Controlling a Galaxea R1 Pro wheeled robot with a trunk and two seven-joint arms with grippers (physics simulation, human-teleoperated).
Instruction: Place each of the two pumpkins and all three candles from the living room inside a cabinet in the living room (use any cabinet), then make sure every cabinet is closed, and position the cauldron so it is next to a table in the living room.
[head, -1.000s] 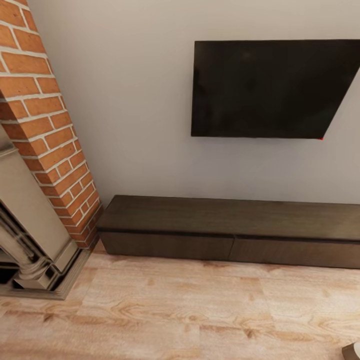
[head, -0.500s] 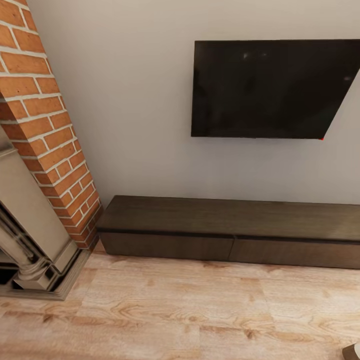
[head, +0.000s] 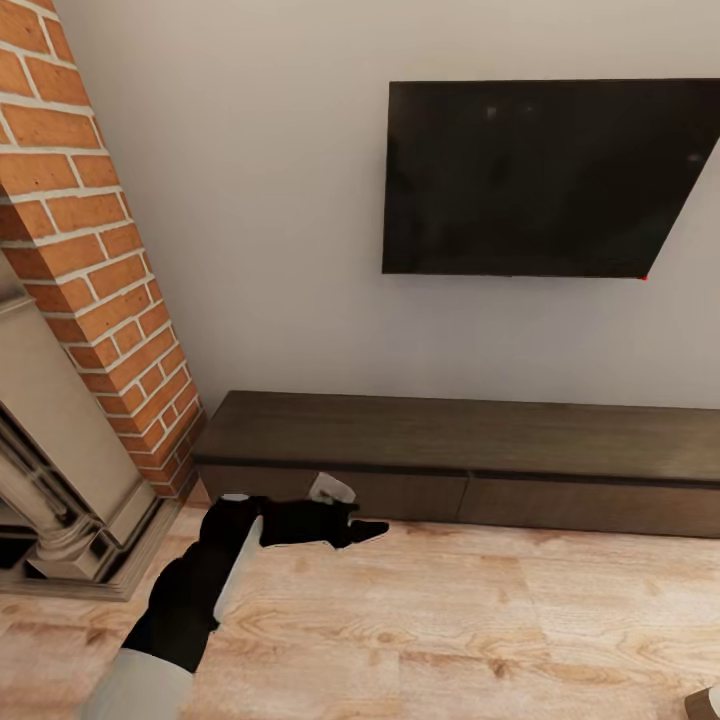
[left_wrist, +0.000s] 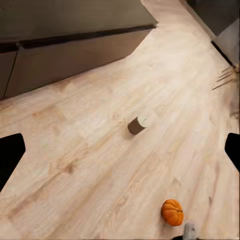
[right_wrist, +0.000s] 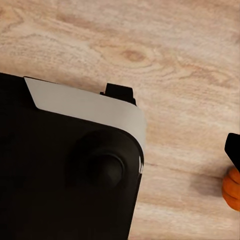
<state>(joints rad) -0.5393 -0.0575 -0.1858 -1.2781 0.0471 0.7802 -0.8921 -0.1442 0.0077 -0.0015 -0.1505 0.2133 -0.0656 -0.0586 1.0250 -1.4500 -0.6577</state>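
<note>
The cabinet (head: 460, 450) is a long low dark brown unit against the wall under the TV, with its flat drawer fronts closed. My left gripper (head: 340, 527) reaches in from the lower left and hovers over the floor just in front of the cabinet's left drawer. In the left wrist view my left gripper (left_wrist: 120, 152) is open, with nothing between its fingertips (left_wrist: 10, 155), which sit far apart. Beyond them a tan candle (left_wrist: 137, 124) lies on its side on the plank floor, and an orange pumpkin (left_wrist: 172, 212) sits closer in. Another sliver of pumpkin (right_wrist: 231, 187) shows beside the robot's base.
A red brick fireplace (head: 90, 250) with a pale stone surround stands at the left. A black TV (head: 540, 180) hangs on the grey wall. Light wood floor (head: 450, 620) spreads in front of the cabinet. The robot's black and white base (right_wrist: 65, 170) takes up much of the right wrist view.
My left arm has risen into the head view from the lower left and now reaches toward the cabinet's left drawer. The camera and the room have not shifted.
</note>
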